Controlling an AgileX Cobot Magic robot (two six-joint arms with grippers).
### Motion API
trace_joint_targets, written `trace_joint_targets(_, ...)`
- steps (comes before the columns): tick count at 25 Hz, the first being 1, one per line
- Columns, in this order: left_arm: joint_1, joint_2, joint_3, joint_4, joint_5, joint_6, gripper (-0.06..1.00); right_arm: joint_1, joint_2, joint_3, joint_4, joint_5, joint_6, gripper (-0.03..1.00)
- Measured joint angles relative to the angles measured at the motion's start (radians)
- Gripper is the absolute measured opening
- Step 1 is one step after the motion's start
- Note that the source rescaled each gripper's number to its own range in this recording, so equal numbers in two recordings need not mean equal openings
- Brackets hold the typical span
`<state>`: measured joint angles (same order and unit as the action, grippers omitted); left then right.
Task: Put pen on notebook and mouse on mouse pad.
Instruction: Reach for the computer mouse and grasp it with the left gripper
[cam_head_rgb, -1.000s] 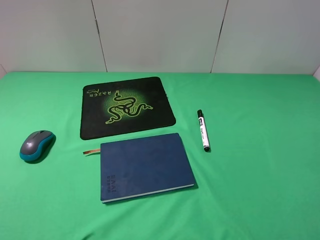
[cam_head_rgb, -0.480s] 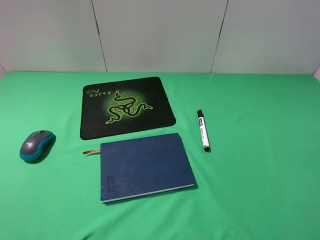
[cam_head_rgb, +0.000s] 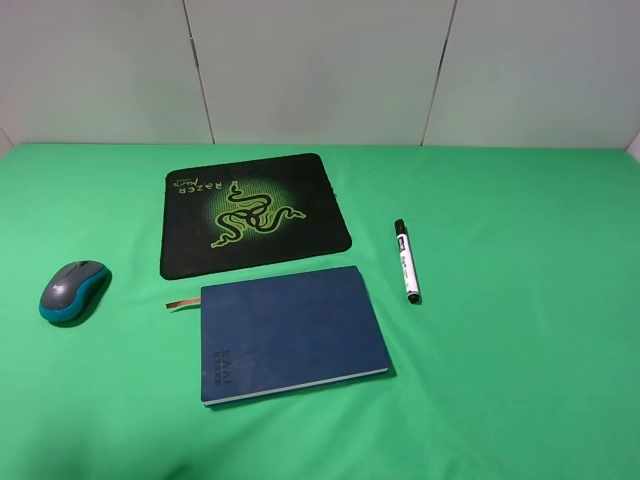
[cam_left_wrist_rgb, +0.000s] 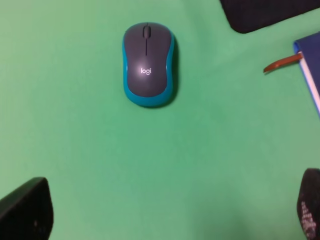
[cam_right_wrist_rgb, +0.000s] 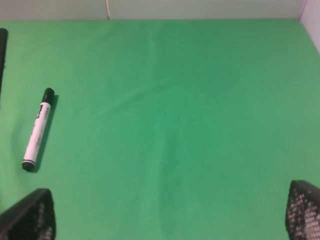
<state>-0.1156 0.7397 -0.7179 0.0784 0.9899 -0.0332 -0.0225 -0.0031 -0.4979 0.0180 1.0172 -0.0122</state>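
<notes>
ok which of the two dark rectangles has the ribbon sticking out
The navy notebook: a tan ribbon pokes from its left edge. The black mouse pad has only a green emblem.

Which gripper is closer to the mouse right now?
Left. The mouse lies just ahead of the open left gripper, apart from it; the right gripper has the pen in view, not the mouse.

Grey-teal mouse (cam_head_rgb: 73, 291) left of closed navy notebook (cam_head_rgb: 292, 333), white black-capped pen (cam_head_rgb: 406, 261) at its right, black snake-emblem mouse pad (cam_head_rgb: 255, 213) behind.
</notes>
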Motion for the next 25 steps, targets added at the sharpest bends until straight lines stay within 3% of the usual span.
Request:
trace_joint_targets(15, 0.007, 0.436, -0.003, 0.026, -0.246, -0.033, 1.00, 0.000, 0.000, 0.000, 0.000, 0.000, 0.000, 1.00)
trace_joint_targets(25, 0.114, 0.634, -0.003, 0.037, -0.366, 0.006, 1.00, 0.000, 0.000, 0.000, 0.000, 0.000, 0.000, 1.00)
